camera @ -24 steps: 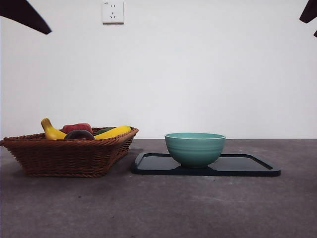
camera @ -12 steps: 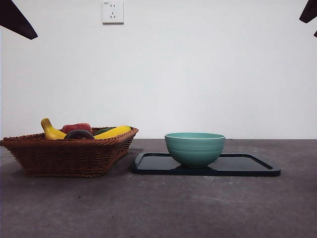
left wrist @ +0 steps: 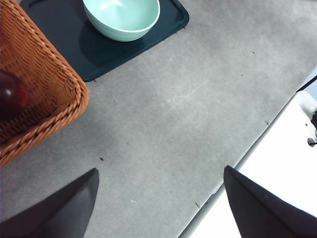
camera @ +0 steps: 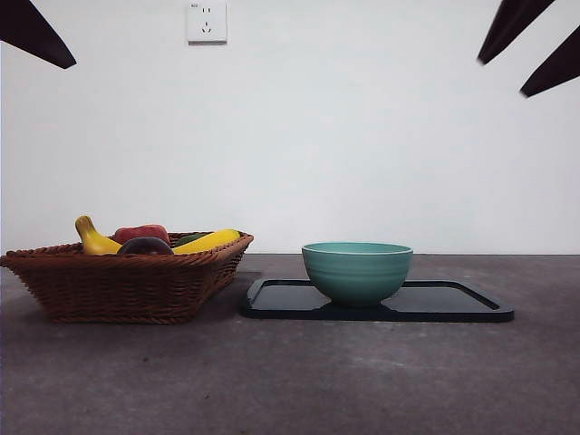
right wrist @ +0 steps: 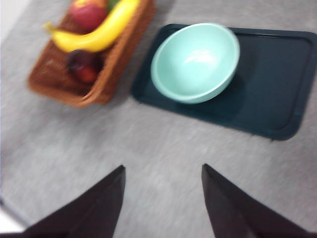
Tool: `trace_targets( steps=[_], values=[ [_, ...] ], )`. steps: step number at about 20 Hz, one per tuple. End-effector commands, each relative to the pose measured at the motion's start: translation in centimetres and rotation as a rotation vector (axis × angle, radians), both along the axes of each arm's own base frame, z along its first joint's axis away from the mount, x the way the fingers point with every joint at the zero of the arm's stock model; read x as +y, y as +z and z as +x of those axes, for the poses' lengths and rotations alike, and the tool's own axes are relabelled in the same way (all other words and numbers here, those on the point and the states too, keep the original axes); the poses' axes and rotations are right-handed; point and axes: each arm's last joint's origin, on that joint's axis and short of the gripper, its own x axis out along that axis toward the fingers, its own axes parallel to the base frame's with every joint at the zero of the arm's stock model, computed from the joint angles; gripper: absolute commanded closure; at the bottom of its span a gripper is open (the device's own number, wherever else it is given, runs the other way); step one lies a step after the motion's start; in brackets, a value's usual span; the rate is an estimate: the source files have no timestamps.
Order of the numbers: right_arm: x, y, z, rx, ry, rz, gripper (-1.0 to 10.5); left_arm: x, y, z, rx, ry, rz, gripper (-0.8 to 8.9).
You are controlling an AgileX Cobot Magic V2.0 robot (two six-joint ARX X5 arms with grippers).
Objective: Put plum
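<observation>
Approach stage, by the look of things, with no grasp made yet. Glossy dark maroon-purple round plum [right wrist: 83, 66] lying inside the brown woven wicker basket [camera: 127, 281], tucked beside the long yellow banana [right wrist: 99, 33] and near the brighter red apple-like fruit [right wrist: 88, 12]; from the front, only its dark top [camera: 144, 246] peeking over the rim. Just beside the basket, a shallow dark rectangular tray [camera: 453, 304] resting on the grey desk [camera: 290, 381], carrying 1 pale teal ceramic bowl [camera: 356, 270], empty inside. Right pincer [right wrist: 163, 198] held high above the bare desk in front of basket and tray, jaws partly open, gripping nothing. Left pincer [left wrist: 158, 198] wide open and empty, hovering over the desk off the basket's corner, with a sliver of the plum [left wrist: 11, 95] visible at the edge of its view. Likely destination: the bowl, though unstated in the task. Next move probably calls for 1 pincer to swing over the basket, descend with jaws straddling the plum, keep clear of the banana and the wicker wall, then close gently on the smooth, slippery-looking skin.
</observation>
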Motion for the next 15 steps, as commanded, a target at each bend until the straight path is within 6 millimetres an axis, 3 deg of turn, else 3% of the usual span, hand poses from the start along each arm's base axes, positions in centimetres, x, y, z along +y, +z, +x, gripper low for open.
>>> trace_targets(
  steps=[1, 4, 8, 15],
  values=[
    [0.7, 1.0, 3.2, 0.006, -0.01, -0.02, 6.9, -0.2, 0.5, 0.1, -0.027, -0.021, -0.005, 4.09],
    [1.4, 1.1, 7.7, 0.042, -0.012, -0.057, 6.9, -0.2, 0.5, 0.1, -0.027, -0.021, -0.005, 4.09],
    [2.6, -0.4, 12.9, 0.104, -0.018, -0.14, 6.9, -0.2, 0.5, 0.1, -0.027, -0.022, -0.004, 4.09],
    [4.0, -6.0, 17.9, 0.217, 0.0, -0.19, 6.9, -0.2, 0.5, 0.1, -0.028, -0.022, -0.004, 4.09]
  ],
)
